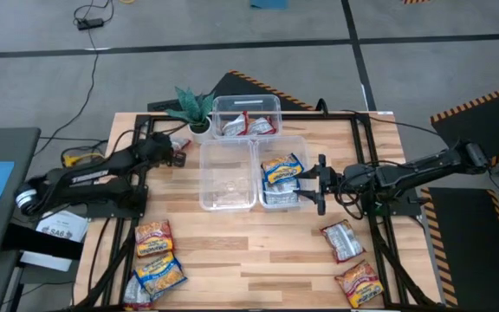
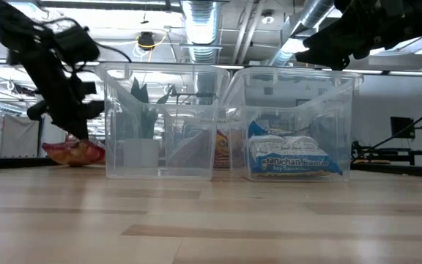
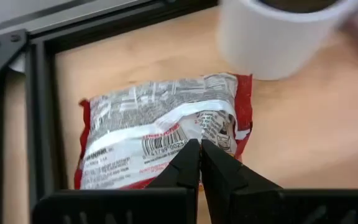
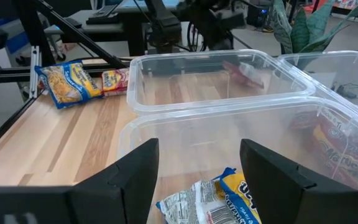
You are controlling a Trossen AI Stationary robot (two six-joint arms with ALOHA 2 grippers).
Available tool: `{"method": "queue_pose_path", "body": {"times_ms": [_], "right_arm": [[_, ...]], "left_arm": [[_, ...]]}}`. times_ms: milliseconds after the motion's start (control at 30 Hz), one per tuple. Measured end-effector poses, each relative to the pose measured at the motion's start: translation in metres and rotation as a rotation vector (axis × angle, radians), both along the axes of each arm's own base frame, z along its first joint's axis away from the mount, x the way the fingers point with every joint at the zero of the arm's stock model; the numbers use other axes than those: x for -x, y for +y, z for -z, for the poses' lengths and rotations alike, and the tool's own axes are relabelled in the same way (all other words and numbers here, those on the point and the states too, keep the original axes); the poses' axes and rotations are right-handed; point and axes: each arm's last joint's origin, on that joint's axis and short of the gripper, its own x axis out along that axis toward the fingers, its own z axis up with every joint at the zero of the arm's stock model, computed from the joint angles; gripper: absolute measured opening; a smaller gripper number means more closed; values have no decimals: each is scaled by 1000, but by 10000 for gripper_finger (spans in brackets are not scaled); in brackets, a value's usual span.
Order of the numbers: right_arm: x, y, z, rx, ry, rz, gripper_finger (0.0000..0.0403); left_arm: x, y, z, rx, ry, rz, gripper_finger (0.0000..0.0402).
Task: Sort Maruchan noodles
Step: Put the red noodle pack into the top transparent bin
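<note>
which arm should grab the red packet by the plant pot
Left. The left gripper, fingers shut, hangs right over the red packet beside the white pot. The right gripper is open above the bin holding blue packets.

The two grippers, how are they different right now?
The left gripper has its fingers pressed shut, while the right gripper has its fingers partly open. The left one is over a red-and-silver noodle packet lying on the table near the white plant pot; the right one is above the clear bin holding blue-and-silver packets. Both are dark and two-fingered.
</note>
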Motion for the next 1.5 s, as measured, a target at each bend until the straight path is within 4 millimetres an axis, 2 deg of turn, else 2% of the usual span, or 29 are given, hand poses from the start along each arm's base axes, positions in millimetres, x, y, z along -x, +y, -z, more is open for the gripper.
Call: {"method": "queue_pose_path", "body": {"times_ms": [400, 767, 900, 1033, 1233, 1367, 1500], "right_arm": [[0, 0, 0, -22, -2, 5, 249], [0, 0, 0, -23, -2, 5, 249], [0, 0, 0, -23, -2, 5, 249], [0, 0, 0, -23, -2, 5, 249], [0, 0, 0, -23, -2, 5, 249], [0, 0, 0, -23, -2, 5, 249], [0, 0, 0, -24, -2, 5, 249]], "left_arm": [[9, -45, -37, -34, -319, 236, 0], [15, -62, -108, -193, -468, 332, 0], [12, -67, -123, -208, -477, 411, 0], [4, -71, -118, -144, -444, 563, 0], [-7, -77, -86, 51, -239, 665, 5], [-10, -80, -72, 145, -95, 683, 31], [-19, -85, -64, 156, 0, 752, 76]]}}
